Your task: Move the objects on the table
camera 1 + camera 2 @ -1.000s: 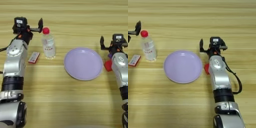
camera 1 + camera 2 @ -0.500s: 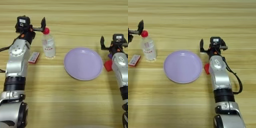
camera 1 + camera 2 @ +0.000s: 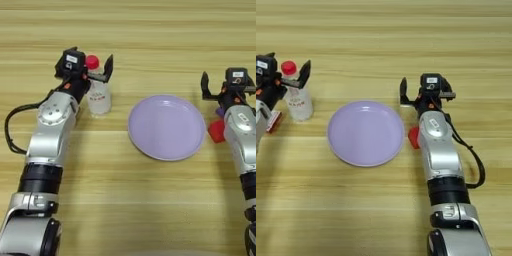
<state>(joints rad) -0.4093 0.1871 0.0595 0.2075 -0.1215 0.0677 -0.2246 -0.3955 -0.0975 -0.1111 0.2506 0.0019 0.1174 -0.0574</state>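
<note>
Left gripper [image 3: 96,70] open around bottle [image 3: 98,93] neck on table [image 3: 150,30]

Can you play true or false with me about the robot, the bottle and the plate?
1. The round lilac plastic plate has nothing on it. True.
2. The small clear plastic bottle with a red cap lies on its side. False: it stands upright on the light wooden table.
3. The left gripper is up at the bottle's neck with its jaws open, one finger on each side. True.
4. The red cube sits in the middle of the plate. False: it rests on the table beside the plate's right rim, partly hidden by the right arm.
5. The right gripper holds the bottle. False: it is open, empty, and right of the plate.
</note>
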